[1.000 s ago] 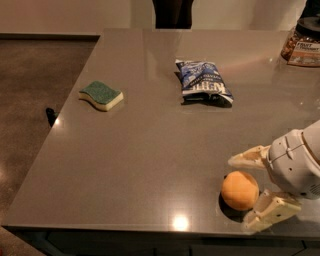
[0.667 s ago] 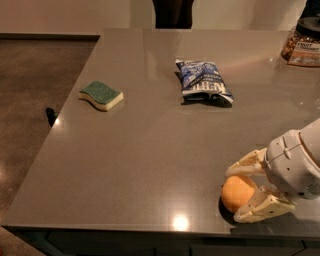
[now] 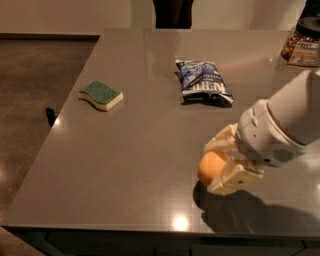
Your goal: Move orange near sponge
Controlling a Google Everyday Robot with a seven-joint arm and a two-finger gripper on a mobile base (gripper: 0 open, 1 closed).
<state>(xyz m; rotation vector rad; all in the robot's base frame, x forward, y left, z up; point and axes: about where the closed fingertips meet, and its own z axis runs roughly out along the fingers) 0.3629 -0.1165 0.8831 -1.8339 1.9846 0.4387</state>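
Note:
The orange [image 3: 211, 167] is round and matte, held between the pale fingers of my gripper [image 3: 218, 162] at the front right of the grey table. It hangs slightly above the tabletop, with its shadow beneath. The gripper is shut on it, one finger on either side. The sponge [image 3: 101, 95], dark green on top with pale yellow foam, lies flat at the left side of the table, far from the orange.
A blue-and-white snack bag [image 3: 202, 81] lies at the table's middle back. A jar with a label [image 3: 302, 43] stands at the far right back. The table's left edge [image 3: 60, 120] drops to a brown floor. A dark chair back [image 3: 172, 12] is behind the table.
The gripper closed on the orange, lifted it off the table and carried it leftward.

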